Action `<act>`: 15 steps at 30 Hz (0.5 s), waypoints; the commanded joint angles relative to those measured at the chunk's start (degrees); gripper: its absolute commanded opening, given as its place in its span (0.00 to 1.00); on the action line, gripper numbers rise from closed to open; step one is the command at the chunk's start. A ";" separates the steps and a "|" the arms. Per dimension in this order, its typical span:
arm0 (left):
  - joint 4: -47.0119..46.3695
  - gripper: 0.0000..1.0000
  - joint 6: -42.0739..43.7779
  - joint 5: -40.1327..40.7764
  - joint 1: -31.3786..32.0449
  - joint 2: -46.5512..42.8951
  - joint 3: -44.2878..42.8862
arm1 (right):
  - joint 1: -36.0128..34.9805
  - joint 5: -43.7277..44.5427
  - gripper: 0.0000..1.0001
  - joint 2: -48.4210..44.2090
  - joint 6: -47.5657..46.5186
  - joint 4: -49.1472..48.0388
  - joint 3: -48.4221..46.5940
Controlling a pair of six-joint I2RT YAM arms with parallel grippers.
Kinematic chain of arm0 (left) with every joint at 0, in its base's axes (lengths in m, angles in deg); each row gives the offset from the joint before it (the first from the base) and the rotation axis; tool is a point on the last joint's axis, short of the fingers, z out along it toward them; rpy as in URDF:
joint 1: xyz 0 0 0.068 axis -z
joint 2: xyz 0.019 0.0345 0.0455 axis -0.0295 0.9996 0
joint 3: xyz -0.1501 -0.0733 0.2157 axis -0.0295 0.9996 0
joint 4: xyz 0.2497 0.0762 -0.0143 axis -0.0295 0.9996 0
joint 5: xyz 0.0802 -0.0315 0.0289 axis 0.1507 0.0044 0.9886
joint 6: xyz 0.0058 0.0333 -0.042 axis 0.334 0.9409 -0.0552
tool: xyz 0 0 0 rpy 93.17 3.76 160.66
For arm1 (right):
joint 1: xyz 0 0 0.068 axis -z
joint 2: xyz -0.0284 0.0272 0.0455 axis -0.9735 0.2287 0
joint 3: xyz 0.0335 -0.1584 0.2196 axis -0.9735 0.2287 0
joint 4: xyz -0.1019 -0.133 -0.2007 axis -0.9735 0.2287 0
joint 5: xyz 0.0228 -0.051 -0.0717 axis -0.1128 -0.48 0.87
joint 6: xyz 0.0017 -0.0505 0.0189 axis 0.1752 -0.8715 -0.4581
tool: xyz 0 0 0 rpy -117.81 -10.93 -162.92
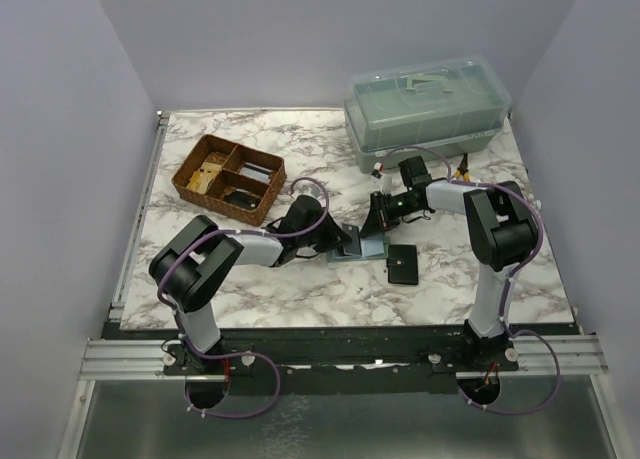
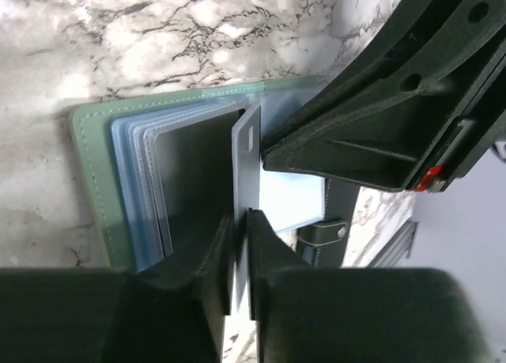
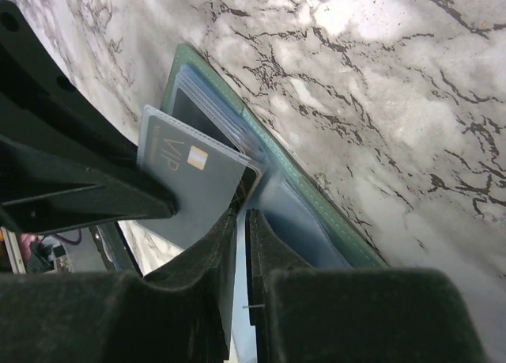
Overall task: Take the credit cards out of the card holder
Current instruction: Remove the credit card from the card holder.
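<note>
My left gripper [image 2: 239,221] is clamping the pale blue credit card [image 2: 247,169] upright over the open card holder [image 2: 91,165]; my right gripper [image 3: 239,221] is sitting nearly shut at its corner, and I cannot tell on what

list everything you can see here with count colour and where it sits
card holder: one, sage green, lying open at the table's centre, clear sleeves showing
credit card: one, pale blue-grey, marked VIP, held upright over the open holder
black wallet: one, black, flat on the table beside the holder, on the right arm's side
basket: one, brown wicker, far left, compartments holding tan and black items
storage box: one, clear with a green tint, lidded, far right
table: one, white marble pattern
left claw: one, black, closed on the card's edge
right claw: one, black, appears closed on the card's corner
</note>
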 commanded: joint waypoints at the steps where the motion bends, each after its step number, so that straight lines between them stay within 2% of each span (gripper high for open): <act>1: -2.27 0.02 1.64 -2.45 -0.44 1.97 -1.61 | -0.34 -0.43 0.17 0.45 -0.76 1.81 -1.45; 7: -10.13 0.00 3.63 -2.34 -1.29 -3.07 4.57 | 1.20 -4.59 0.29 -4.09 0.64 -0.22 0.22; 12: -26.04 0.00 2.57 -3.75 -1.42 -6.96 12.36 | 2.21 -17.94 0.39 -8.66 4.16 -6.07 3.49; 15: -33.29 0.00 1.47 -4.00 -1.35 -9.24 15.06 | 2.21 -22.64 0.44 -10.18 8.17 -10.77 5.31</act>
